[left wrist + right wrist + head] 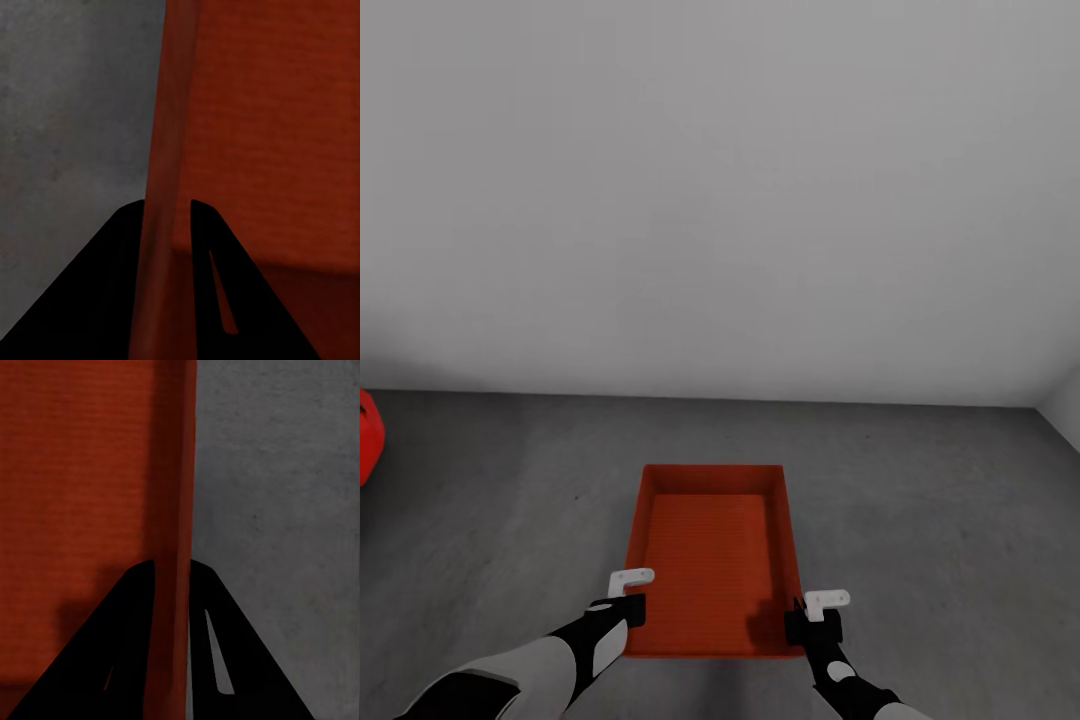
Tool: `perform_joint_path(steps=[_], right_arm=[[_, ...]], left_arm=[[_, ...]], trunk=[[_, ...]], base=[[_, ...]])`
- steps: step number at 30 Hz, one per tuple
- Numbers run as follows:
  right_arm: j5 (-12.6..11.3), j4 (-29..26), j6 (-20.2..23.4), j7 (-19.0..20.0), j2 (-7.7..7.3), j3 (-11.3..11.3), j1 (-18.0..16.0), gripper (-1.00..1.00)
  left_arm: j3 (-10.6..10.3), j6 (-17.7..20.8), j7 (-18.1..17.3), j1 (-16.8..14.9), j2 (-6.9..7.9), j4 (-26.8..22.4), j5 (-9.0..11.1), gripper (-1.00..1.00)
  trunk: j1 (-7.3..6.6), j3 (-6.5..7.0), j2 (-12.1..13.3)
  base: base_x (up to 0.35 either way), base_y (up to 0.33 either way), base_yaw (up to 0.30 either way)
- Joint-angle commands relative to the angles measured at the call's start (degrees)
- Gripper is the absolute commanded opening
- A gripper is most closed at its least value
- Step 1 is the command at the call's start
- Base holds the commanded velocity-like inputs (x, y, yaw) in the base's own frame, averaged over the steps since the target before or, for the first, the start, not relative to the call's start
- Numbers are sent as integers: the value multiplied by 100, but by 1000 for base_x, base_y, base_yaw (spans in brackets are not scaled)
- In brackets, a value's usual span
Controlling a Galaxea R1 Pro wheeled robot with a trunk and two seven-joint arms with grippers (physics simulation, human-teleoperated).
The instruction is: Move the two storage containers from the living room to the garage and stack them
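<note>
- The left gripper sits at the near left corner of the storage container; in the left wrist view its two dark fingers stand one on each side of the orange-red wall, so it is clenched on that wall; one finger is inside the container, the other outside over the floor.
- The right gripper sits at the near right corner of the same container; in the right wrist view its fingers also stand on both sides of the wall, so it grasps the wall in the same way; grey concrete lies on the outer side.
- The container is between the two grippers, lidless, with its long side running away from the robot; its ribbed bottom is visible and nothing lies in it; whether its base touches the floor or hangs just above it, I cannot tell; only one container is seen here, with no second one under it as far as the pictures show.
- Around the container the floor is dark grey, mottled concrete; this is the garage.
- To the far left of the container, at the edge of the head view, a small rounded part of a red object shows; it is well apart from the container.
- Beyond the container stands a plain pale grey wall; it meets the floor in a straight line; to the far right of the container a second wall makes a corner with it.
</note>
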Motion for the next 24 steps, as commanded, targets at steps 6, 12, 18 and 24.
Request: perform_joint_path(steps=[6,12,18,24], right_arm=[[-17,10,-11,-59,1,-6,-5,-100],[-17,10,-11,-59,1,-6,-5,-100],[-17,10,-11,-59,1,-6,-5,-100],[-17,10,-11,-59,1,-6,-5,-100]], left_arm=[[51,3,31,-3,-8,-2,22,-100],[53,4,31,-3,-8,-4,22,-100],[52,3,34,-3,-7,-2,22,-100],[53,2,37,-3,-8,-2,22,-100]], trunk=[[4,-6,-5],[4,-6,-5],[4,-6,-5],[4,-6,-5]], base=[[100,0,0],[16,0,0],[84,0,0],[10,0,0]])
